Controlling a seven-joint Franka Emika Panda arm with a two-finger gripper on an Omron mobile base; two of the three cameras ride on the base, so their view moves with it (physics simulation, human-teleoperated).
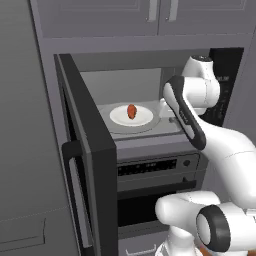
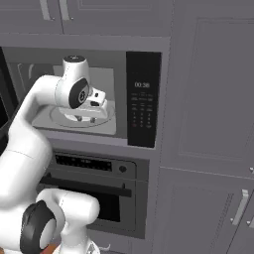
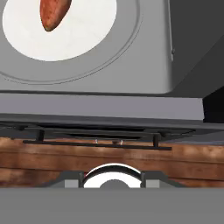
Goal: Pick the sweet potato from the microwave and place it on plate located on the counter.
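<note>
**Potato on the white plate in the microwave, gripper open and empty**

The microwave (image 1: 135,115) is seen with its door (image 1: 87,165) swung wide open to the left. Inside, on the round turntable (image 1: 150,127), a flat white plate (image 1: 142,117) is set, and the potato (image 1: 131,111) is laid on the middle of it. In the hand view the potato (image 3: 54,13) is found at the top left edge, on the white plate (image 3: 78,35), well ahead of the fingers and off to their left; it is not touched by them.

The gripper (image 2: 99,99) is held at the mouth of the cavity, above the right part of the turntable (image 2: 106,119), as shown in the right base view. The fingers are spread wide apart and nothing is clamped between them; the tips themselves cannot be made out clearly in the base views.

The black keypad panel (image 2: 143,99) is seen just right of the gripper. Below the microwave an oven (image 2: 99,188) with a bar handle (image 3: 96,143) is fitted, and in the hand view this handle is seen nearer the fingers than the cavity floor, with a wooden floor (image 3: 183,162) beneath it. Grey cabinets (image 2: 213,99) are ranged to the right
</note>
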